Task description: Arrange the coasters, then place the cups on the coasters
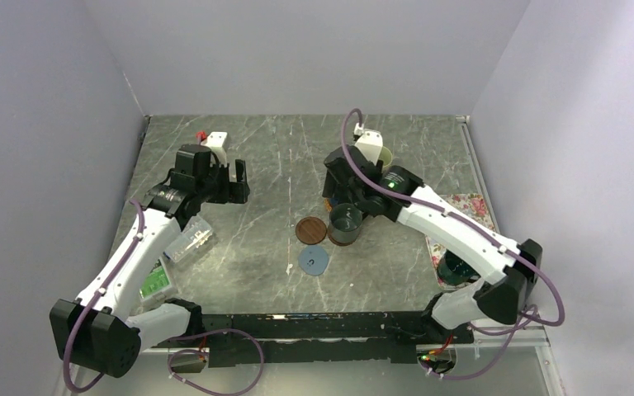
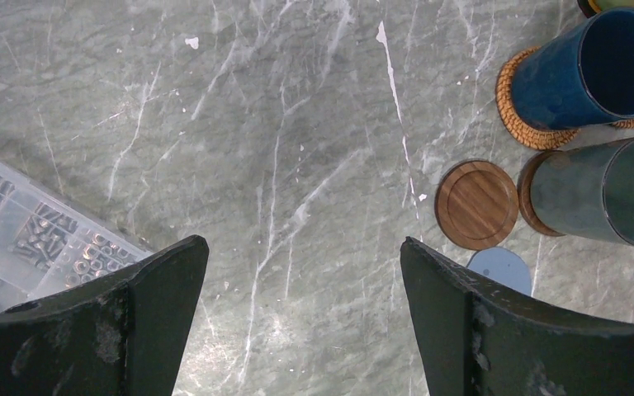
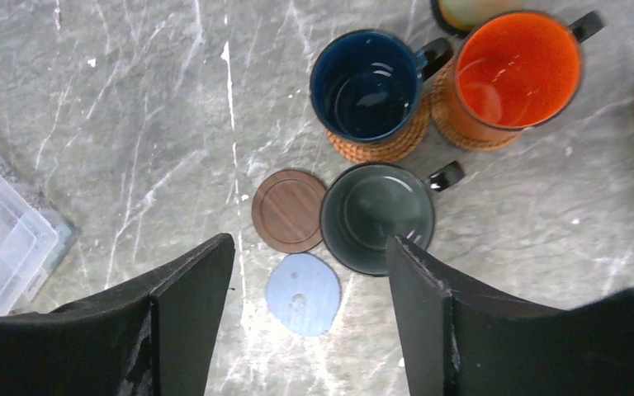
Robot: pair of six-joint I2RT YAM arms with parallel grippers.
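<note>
Left hand [image 2: 301, 247] and right hand [image 3: 309, 242] gape over veined marble table [image 2: 297, 124], glossy green mug [image 3: 377, 216] beside round wooden coaster [image 3: 287, 209].

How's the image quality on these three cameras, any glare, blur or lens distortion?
Top external: even, soft light, only faint shadows on the grey marble table. Left wrist: wide-angle stretch makes the dark blue glazed mug lean outward. Right wrist: pale glare patches inside the orange glazed mug.

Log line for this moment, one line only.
left gripper: open | right gripper: open, over dark green cup | brown coaster, blue-grey coaster: empty
</note>
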